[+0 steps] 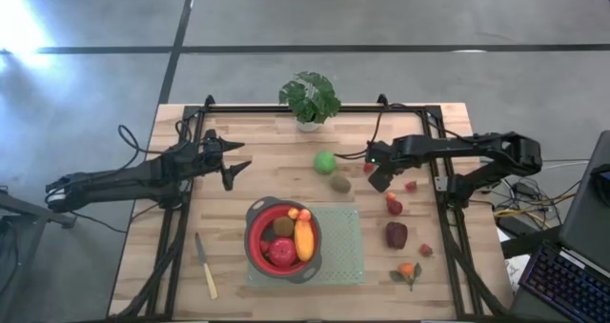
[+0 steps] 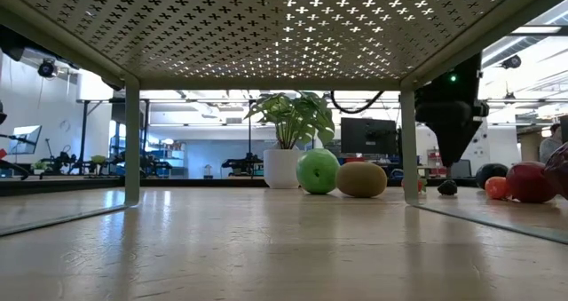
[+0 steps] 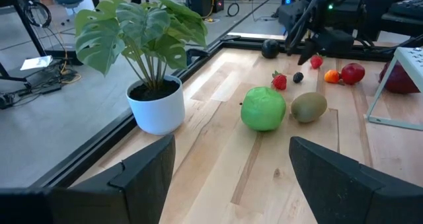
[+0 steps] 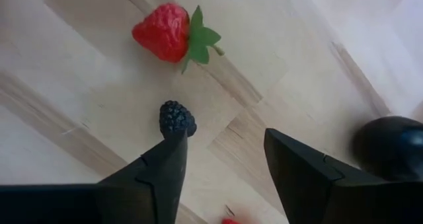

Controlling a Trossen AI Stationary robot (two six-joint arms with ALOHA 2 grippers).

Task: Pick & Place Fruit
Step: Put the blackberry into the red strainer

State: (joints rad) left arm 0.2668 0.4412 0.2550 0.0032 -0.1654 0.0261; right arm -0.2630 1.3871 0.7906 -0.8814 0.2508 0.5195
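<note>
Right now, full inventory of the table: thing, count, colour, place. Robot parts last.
bowl: 1, red with grey rim, front centre on the mat, holds an orange long piece, a red apple, a brown kiwi, a small orange piece
mat: 1, pale green, under the bowl
green ball: 1, green, centre, behind the mat
kiwi: 1, brown, beside the green ball
strawberries: at least 2, red, by the right gripper
blackberry: 1, black, at a right fingertip
dark-red lump: 1, right of the mat
small red and orange pieces: several, right side
plant: 1, green, white pot, back centre
knife: 1, pale handle, front left
left gripper: open, left of centre, waiting
right gripper: open, low over the blackberry
</note>
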